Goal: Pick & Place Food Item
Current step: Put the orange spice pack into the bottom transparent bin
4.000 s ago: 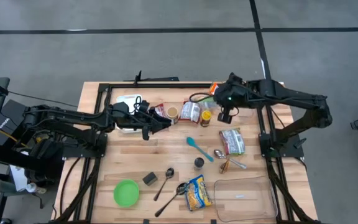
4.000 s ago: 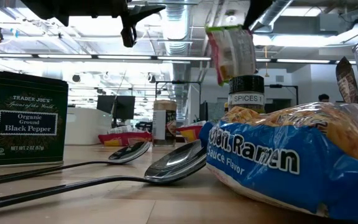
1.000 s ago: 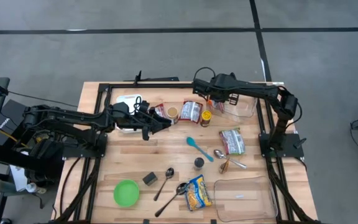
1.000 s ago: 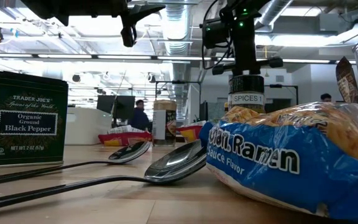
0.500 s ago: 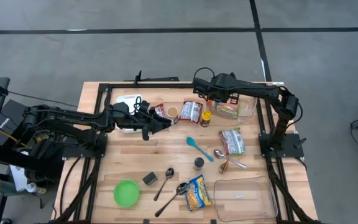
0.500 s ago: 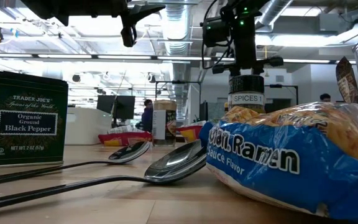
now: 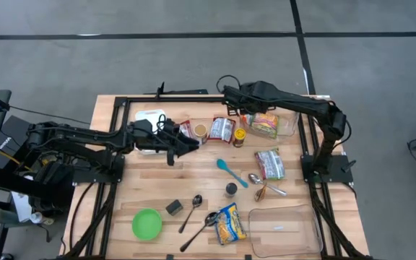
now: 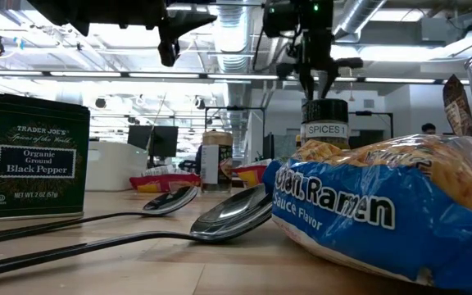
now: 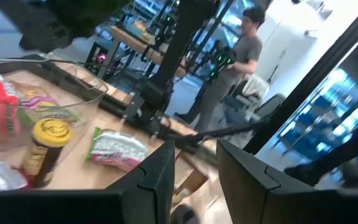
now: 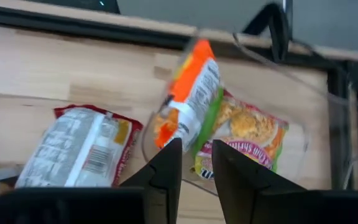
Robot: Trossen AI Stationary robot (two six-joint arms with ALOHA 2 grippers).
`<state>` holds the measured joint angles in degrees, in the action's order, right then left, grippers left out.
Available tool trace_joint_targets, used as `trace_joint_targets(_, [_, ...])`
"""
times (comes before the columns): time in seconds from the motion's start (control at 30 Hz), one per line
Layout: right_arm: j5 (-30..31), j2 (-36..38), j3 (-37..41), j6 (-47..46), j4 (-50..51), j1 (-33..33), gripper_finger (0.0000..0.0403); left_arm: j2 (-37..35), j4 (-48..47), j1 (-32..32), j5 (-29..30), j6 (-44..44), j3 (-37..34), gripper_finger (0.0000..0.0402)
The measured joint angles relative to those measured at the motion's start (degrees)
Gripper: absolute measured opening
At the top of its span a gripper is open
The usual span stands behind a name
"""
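**Food packets in the clear tub, right gripper above it with nothing held**

The right gripper [image 7: 231, 96] hangs over the far part of the wooden table [image 7: 107, 217], at about 12 o'clock from the table's middle and just to the 9 o'clock side of the clear tub [image 7: 289, 127]. In the right wrist view its two dark fingers [image 10: 165, 171] stand a small way apart with an empty gap between them; they grip nothing. Beyond those fingers an orange-and-green packet [image 10: 190, 99] leans tilted against the tub's wall, and a second packet with an orange border [image 10: 247, 137] lies flat on the tub's floor beside it. From above, the packets [image 7: 264, 123] show inside the tub.

A red-edged ramen packet [image 7: 221, 128] lies on the table at 9 o'clock of the tub, outside it, with a yellow-lidded jar [image 7: 240, 135] between the two.

The left gripper [image 7: 193, 144] waits high at about 10 o'clock from the table's middle, its fingers [image 9: 157, 174] slightly parted and holding nothing.

A green-and-pink packet [image 7: 269, 164] lies at 6 o'clock of the tub, well apart from it.
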<state>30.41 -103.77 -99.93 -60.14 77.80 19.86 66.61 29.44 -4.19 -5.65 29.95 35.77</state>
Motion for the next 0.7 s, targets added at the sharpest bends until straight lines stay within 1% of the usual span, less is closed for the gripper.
trace_joint_targets(0.27, [6.04,0.00,-6.82,3.58,4.88,-5.30,0.0082,0.00,-6.58,-0.01,0.00,-4.70,0.00,0.0113])
trace_joint_targets(0.43, [8.26,0.02,-8.55,3.79,6.27,-9.61,0.0082,0.00,-11.30,0.15,-0.02,-6.03,0.00,0.0113])
trace_joint_targets(0.7, [8.60,1.55,-8.46,3.79,8.82,-16.53,0.0082,0.00,-18.08,1.62,-2.87,-6.18,0.00,0.0113])
